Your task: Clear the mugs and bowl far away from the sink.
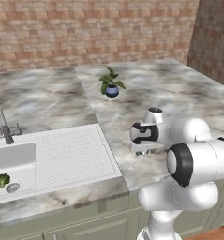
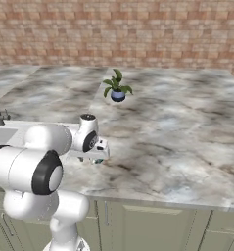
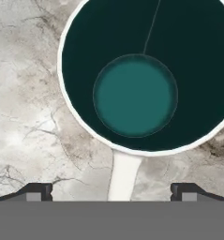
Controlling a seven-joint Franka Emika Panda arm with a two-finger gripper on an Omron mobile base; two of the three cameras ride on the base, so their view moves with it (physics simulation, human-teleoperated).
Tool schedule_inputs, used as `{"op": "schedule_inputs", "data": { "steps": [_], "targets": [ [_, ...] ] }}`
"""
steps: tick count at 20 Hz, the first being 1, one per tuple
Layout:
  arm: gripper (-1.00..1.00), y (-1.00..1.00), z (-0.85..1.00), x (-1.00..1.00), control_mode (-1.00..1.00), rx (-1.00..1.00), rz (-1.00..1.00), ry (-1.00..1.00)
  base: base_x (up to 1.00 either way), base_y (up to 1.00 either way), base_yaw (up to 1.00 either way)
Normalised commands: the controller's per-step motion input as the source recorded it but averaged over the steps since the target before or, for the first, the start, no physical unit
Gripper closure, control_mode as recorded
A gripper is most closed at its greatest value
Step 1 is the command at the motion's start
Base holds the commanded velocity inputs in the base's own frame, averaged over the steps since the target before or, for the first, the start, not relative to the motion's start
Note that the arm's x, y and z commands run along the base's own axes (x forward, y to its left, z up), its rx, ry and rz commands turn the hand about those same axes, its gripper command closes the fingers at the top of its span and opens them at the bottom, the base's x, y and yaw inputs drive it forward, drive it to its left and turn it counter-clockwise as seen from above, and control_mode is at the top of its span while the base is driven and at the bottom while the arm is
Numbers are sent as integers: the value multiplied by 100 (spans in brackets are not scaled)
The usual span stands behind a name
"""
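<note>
One teal-inside mug stands on the single marble tabletop. There is one potted plant, one white sink with one chrome faucet, and one broccoli floret in the basin.

Left base view: behind arm, left side, looks forward-down over marble worktop, sink at left. Right base view: same, from right side. Both share worktop, potted plant, brick wall. Hand view: close, apparently straight down into teal-green mug on worktop.
</note>
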Motion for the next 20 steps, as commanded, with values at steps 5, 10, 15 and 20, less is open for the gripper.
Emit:
{"op": "schedule_inputs", "data": {
  "steps": [5,10,15,20],
  "targets": [
    [-100,0,-11,17,-100,0,0,0,0,0,0],
    [-100,0,-8,18,-100,0,0,0,0,0,0],
    [100,-1,-4,9,-100,0,0,0,0,0,0],
    [100,-1,-5,0,-100,0,0,0,0,0,0]
  ]
}}
